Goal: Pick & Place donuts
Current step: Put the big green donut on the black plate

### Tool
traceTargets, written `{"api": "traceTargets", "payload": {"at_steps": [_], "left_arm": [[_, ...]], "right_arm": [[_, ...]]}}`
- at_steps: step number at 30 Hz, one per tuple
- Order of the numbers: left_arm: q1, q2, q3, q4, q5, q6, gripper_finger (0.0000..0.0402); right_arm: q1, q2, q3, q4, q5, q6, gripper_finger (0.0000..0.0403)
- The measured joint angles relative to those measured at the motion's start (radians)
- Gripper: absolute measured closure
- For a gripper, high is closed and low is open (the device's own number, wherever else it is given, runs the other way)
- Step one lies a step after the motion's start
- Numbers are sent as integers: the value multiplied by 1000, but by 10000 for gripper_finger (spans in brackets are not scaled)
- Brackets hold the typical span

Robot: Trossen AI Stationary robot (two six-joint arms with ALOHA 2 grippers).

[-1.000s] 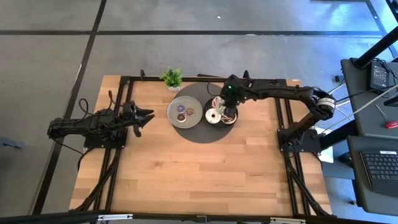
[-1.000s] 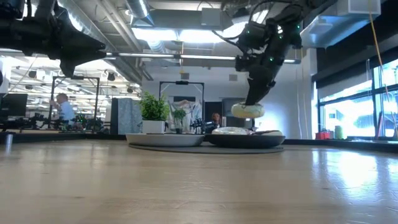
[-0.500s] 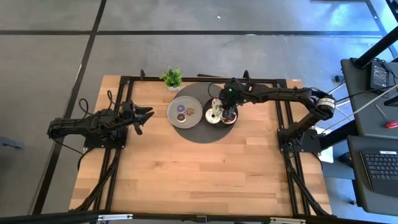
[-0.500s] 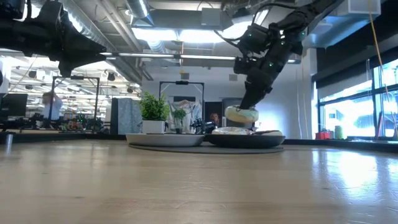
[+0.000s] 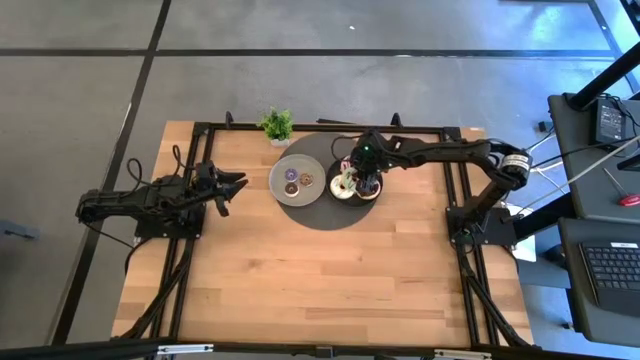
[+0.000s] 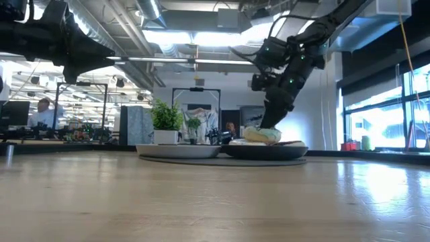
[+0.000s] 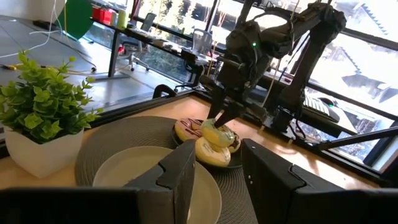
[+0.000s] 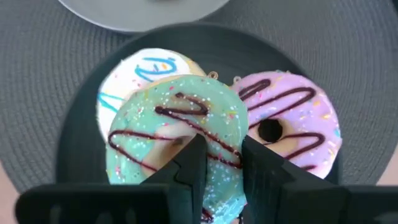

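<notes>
Right tool: clamped on green donut, lowered since a second ago onto the dark plate.
Green donut: resting atop white donut, beside pink donut.
Meaning: placement nearly complete, release next.
Left tool: apart, waiting left.

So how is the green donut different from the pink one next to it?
The green donut has mint icing; the pink donut has pink icing. The green one sits between the right gripper fingers and leans on the white donut, while the pink one lies free on the dark plate. The green one's hole is hidden by the fingers; the pink one's shows. Both carry chocolate drizzle and sprinkles.
</notes>
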Motion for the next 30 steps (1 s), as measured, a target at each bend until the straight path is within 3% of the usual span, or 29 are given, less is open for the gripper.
{"api": "traceTargets", "payload": {"at_steps": [30], "left_arm": [[0, 0, 0, -1, 3, -2, 274]], "right_arm": [[0, 19, 1, 15, 88, -22, 309]]}}
